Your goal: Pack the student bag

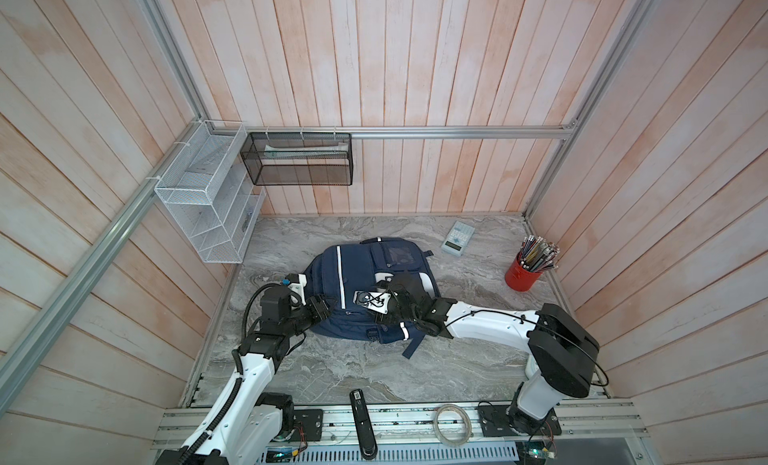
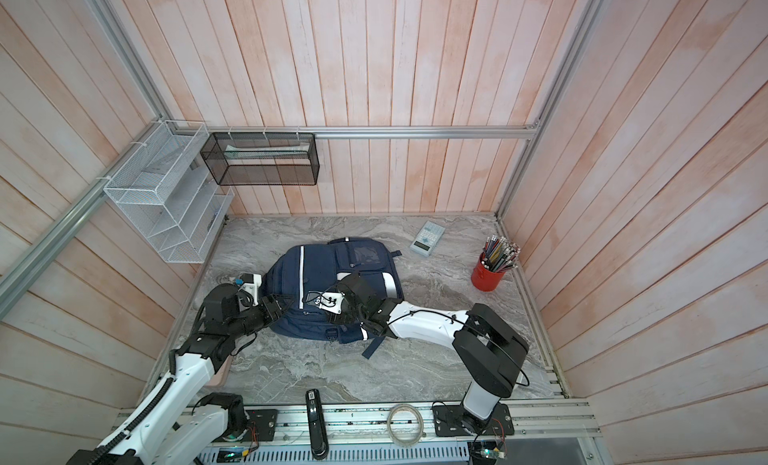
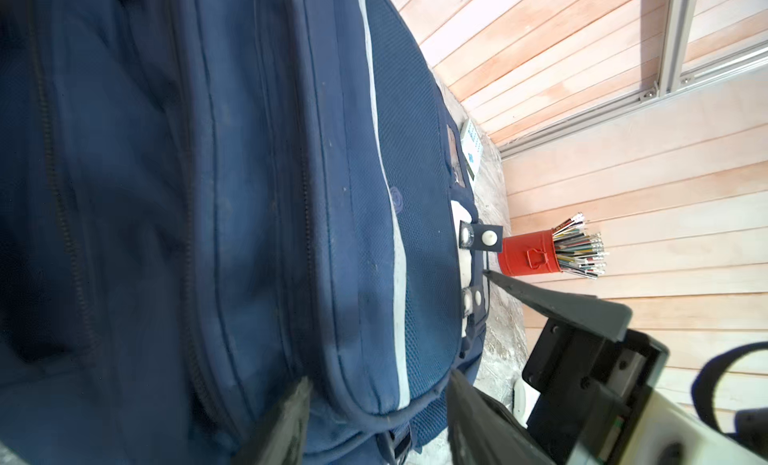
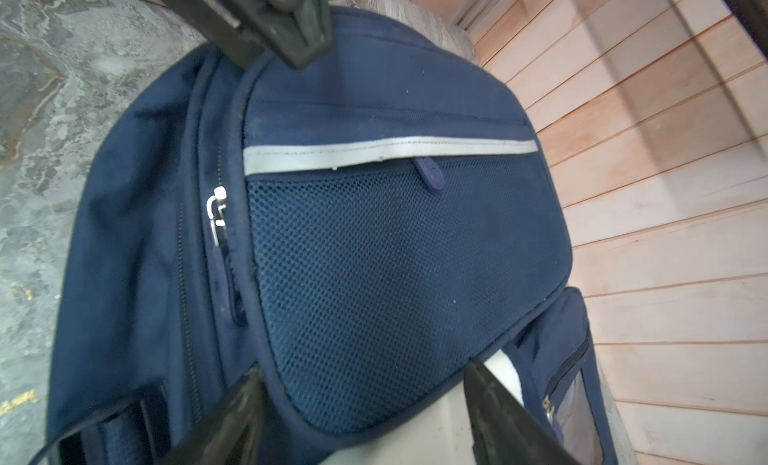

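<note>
Bag: student bag (image 1: 357, 267) laid on table (image 1: 332, 371).
Left claw (image 3: 378, 380): held parted against bag side.
Right claw (image 4: 363, 367): held parted over mesh pocket (image 4: 395, 255).

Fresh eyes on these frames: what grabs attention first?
The big navy backpack lies flat in the middle of the table. The left end effector is at its left side and the right end effector hangs open over its mesh pocket. Next comes the red tin of pencils at the table's right edge, with a calculator lying behind the backpack.
</note>
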